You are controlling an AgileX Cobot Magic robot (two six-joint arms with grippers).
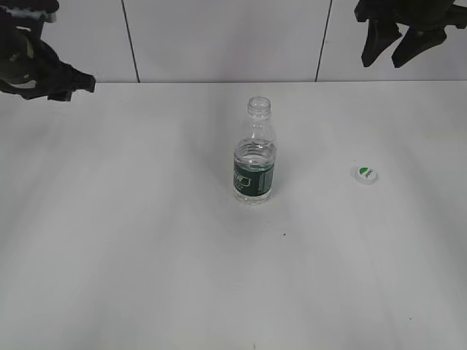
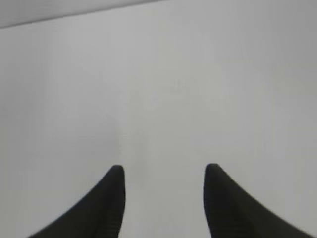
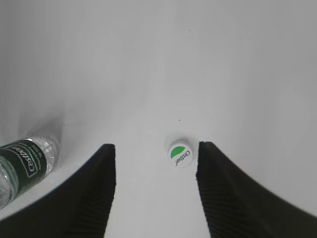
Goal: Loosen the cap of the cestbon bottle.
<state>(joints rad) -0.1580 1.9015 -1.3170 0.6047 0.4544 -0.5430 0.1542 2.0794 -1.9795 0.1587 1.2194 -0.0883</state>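
The cestbon bottle [image 1: 255, 157] stands upright in the middle of the white table with its neck bare and no cap on it. Its green label also shows at the left edge of the right wrist view [image 3: 24, 162]. The cap [image 1: 365, 173] lies flat on the table to the bottle's right, green mark up. In the right wrist view the cap [image 3: 180, 154] lies far below, between the fingertips. My right gripper [image 3: 156, 148] is open and empty, raised high at the back right [image 1: 398, 45]. My left gripper [image 2: 163, 169] is open and empty, raised at the far left [image 1: 62, 82].
The white table [image 1: 146, 255] runs to a pale panelled wall [image 1: 219, 36] at the back. A few tiny dark specks [image 1: 284, 235] lie on the table in front of the bottle.
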